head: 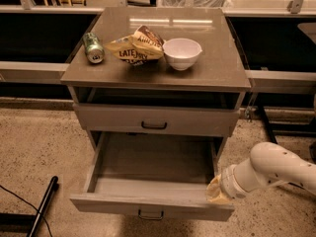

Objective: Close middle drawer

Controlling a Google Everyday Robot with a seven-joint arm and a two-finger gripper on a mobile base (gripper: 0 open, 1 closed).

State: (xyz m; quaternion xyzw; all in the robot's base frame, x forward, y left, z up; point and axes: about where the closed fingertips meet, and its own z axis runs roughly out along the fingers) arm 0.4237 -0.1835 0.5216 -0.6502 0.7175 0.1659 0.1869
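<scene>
- Grey-brown table (pixel 217 68), fitted with drawers, was seen from above and in front, set on a speckled floor (pixel 34 147).
- The middle drawer (pixel 153 179) was found drawn far out towards the camera, with its grey inside laid open to view and its small dark bar handle (pixel 150 214) set at the centre of the front panel.
- The uppermost drawer (pixel 197 122) was seen pushed in above it, below a dark gap under the table top.
- A white arm (pixel 276 169) was seen reaching in low from the right edge, beside the table.
- A crumpled yellow snack bag (pixel 136 48) was seen lying on the table top, between the can and the bowl.
- A white bowl (pixel 182 52) was seen upright just to the right of the bag.
- A green can (pixel 93 47) was seen lying on its side, left of the bag and near the table's left edge.
- The claw (pixel 216 190) was seen at the right front corner of the middle drawer, at the upper edge of the front panel. It was shut, but whether anything was gripped could not be told.
</scene>
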